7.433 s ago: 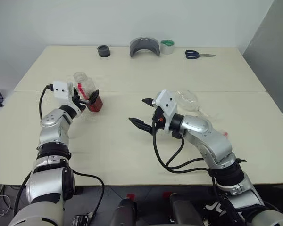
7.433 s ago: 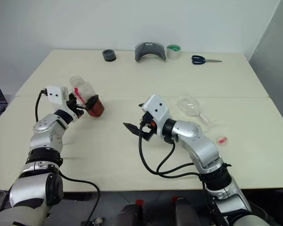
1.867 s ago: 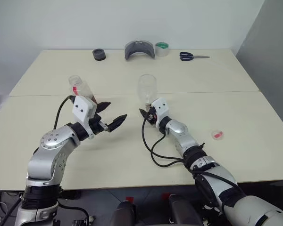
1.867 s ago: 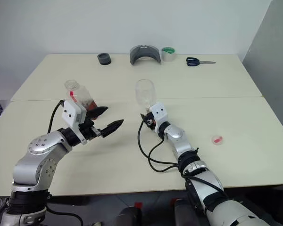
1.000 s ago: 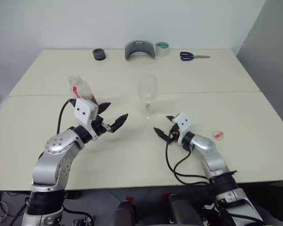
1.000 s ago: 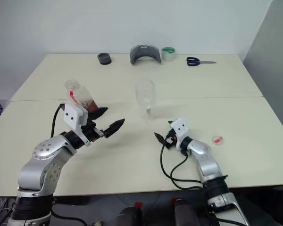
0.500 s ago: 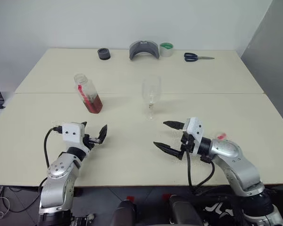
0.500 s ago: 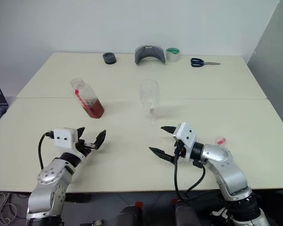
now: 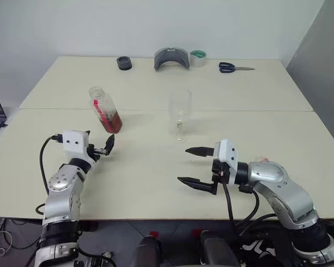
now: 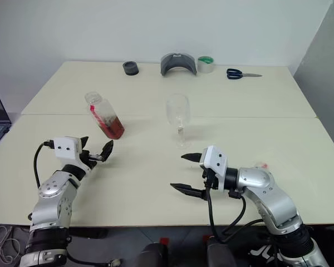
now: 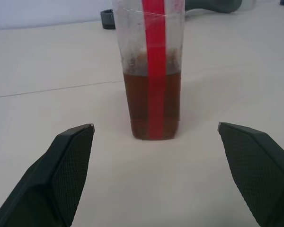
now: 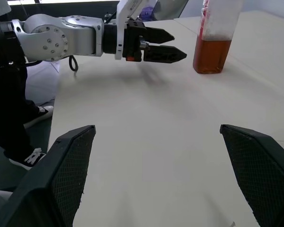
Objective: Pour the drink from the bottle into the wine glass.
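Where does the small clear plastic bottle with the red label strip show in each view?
Left eye view: the small clear plastic bottle with a red label strip stands upright, left of centre, left of the clear stemmed wine glass.
Right eye view: left of centre too.
Left wrist view: dead ahead between that open tool's fingers.
Right wrist view: at the upper right, past the left tool.
Shared landmark: the red strip.

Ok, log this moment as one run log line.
left gripper: open, facing bottle | right gripper: open, empty | wine glass: upright, no drink visible
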Robot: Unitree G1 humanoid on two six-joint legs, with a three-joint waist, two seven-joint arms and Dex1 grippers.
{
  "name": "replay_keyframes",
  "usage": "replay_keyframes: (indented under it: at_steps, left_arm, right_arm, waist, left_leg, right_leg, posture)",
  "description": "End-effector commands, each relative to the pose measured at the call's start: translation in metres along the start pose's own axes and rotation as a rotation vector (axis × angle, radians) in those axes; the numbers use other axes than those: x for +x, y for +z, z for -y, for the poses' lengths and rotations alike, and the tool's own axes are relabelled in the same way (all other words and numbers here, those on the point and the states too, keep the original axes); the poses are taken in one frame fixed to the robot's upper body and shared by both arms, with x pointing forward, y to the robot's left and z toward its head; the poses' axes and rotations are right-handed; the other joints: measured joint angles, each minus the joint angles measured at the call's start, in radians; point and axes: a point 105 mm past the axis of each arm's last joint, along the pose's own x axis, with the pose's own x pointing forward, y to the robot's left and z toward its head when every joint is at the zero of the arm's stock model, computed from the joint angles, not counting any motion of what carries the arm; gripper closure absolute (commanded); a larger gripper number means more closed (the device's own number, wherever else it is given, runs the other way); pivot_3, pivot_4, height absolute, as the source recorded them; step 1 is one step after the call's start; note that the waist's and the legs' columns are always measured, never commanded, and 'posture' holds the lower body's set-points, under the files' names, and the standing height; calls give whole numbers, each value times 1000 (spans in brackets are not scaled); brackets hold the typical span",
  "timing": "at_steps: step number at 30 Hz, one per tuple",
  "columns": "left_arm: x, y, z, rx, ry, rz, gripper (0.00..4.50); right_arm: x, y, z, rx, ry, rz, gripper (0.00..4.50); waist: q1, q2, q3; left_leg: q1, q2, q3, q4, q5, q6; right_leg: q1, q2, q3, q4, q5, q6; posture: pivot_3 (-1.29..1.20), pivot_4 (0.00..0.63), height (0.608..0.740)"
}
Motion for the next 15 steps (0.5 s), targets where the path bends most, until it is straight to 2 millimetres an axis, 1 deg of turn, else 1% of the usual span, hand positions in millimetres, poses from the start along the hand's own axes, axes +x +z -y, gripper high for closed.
replay_keyframes:
  at_steps: [1,6,15]
  left_arm:
    - [8,12,-3,39,-22,38,0]
    - [25,22,-2,42,-42,51,0]
    - [44,37,4,44,-63,67,0]
  right_arm:
    - [3,13,-2,-51,10,30,15]
    - [4,14,-1,-61,11,28,15]
    - [8,15,0,-72,12,31,15]
  waist:
    - [0,0,0]
    - [2,0,0]
    - [2,-1,1]
  left_leg:
    - [0,0,0,0,0,0]
    - [-1,0,-1,0,0,0]
    - [-3,0,-2,1,0,0]
  right_leg:
    - [0,0,0,0,0,0]
    - [0,0,-1,0,0,0]
    - [-1,0,-2,0,0,0]
  posture:
    - [0,150,740]
    - [0,150,740]
    - [0,150,740]
